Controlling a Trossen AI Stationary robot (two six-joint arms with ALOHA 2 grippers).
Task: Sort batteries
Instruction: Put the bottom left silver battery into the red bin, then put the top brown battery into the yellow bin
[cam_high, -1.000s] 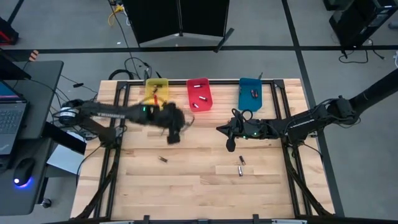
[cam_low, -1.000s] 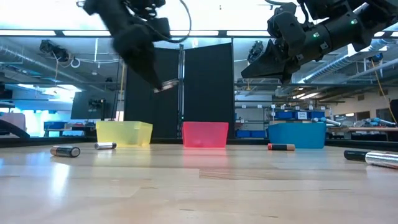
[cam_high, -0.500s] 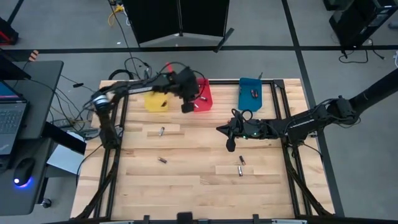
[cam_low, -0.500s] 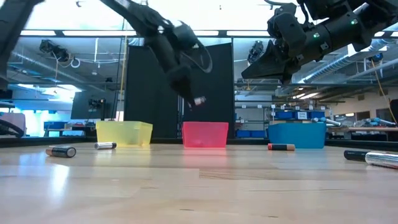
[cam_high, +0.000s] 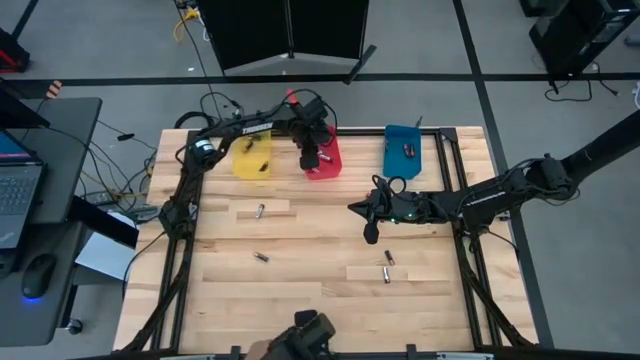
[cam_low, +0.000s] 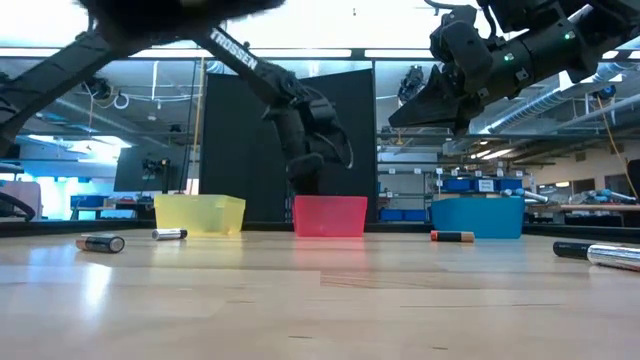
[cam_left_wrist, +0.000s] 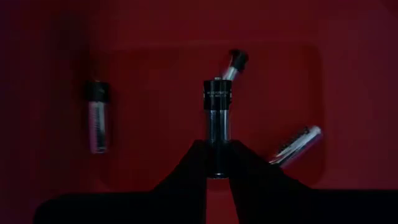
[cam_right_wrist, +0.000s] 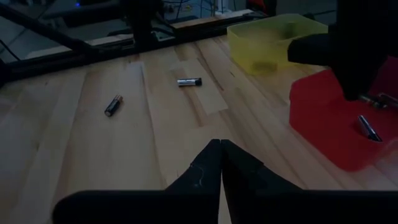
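Red bin (cam_high: 322, 160) holds three batteries (cam_left_wrist: 98, 124); left gripper (cam_left_wrist: 217, 168) above pinches another (cam_left_wrist: 217, 115)

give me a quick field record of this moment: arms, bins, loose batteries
left gripper: above the red bin, shut on a battery
right gripper: above the table's middle, shut, holding nothing
red bin contents: three batteries seen in the left wrist view
blue bin: at least one battery
yellow bin: at least two batteries
loose batteries on table: four in the high view, one, one, two
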